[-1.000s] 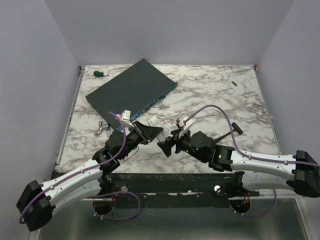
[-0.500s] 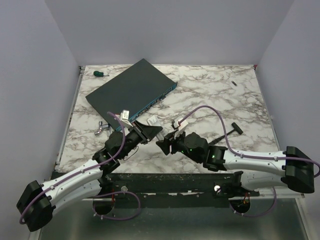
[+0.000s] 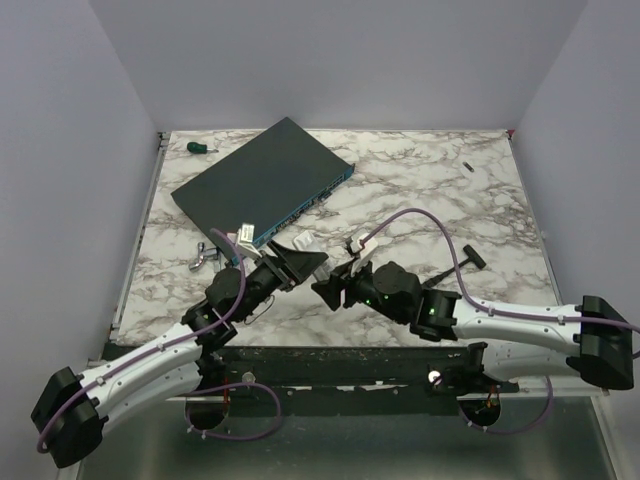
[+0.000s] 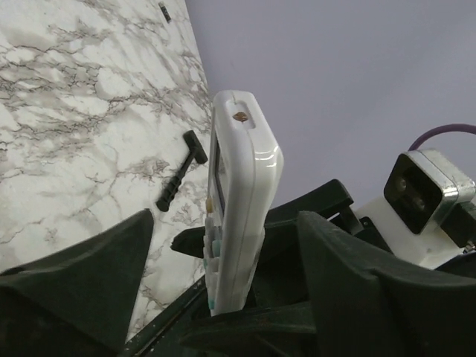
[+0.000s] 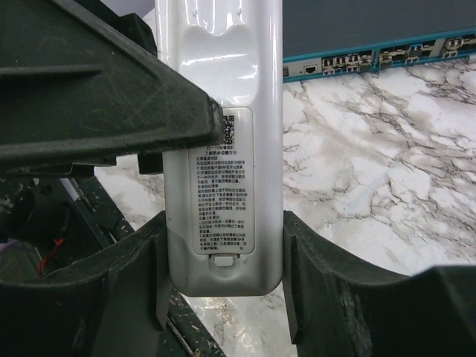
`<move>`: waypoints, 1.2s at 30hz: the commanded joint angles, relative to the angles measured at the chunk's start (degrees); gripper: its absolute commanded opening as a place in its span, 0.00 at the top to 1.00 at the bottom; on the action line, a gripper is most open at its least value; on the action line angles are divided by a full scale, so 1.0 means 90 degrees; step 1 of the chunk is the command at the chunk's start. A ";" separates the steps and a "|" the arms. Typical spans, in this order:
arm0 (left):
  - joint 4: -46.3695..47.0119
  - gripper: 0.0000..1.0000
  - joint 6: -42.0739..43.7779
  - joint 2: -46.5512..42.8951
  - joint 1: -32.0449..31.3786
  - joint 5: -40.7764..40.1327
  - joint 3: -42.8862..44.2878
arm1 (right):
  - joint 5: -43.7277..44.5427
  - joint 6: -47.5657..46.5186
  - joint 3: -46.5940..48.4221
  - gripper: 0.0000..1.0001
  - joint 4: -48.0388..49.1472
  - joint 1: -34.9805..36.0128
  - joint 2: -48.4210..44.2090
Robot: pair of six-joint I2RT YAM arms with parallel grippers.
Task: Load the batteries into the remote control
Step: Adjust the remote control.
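Between both arms: remote control (image 5: 222, 149) pinched by right gripper only.

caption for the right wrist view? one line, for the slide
Back of the white remote control, battery cover on, between the right end effector fingers, dark box behind on the marble table.

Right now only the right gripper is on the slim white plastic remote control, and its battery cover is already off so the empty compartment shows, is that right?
Not quite. The slim white plastic remote control is held by the right gripper alone, but its battery cover is still on. The right wrist view shows the labelled cover closed, latch tab at its lower end, no compartment exposed.
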 commanded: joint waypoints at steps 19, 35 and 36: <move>-0.0693 0.34 0.0120 -0.0880 0.0182 0.0100 -0.0141 | -0.0836 -0.0005 0.0291 0.99 -0.0815 0.0010 -0.0494; -0.0672 0.47 0.0136 -0.0712 0.0188 0.0204 -0.0143 | -0.1030 -0.0086 0.0402 0.99 -0.0875 0.0014 -0.0182; -0.0712 0.48 0.0163 -0.0741 0.0189 0.0190 -0.0126 | -0.1040 -0.0102 0.0399 0.99 -0.0913 0.0008 -0.0175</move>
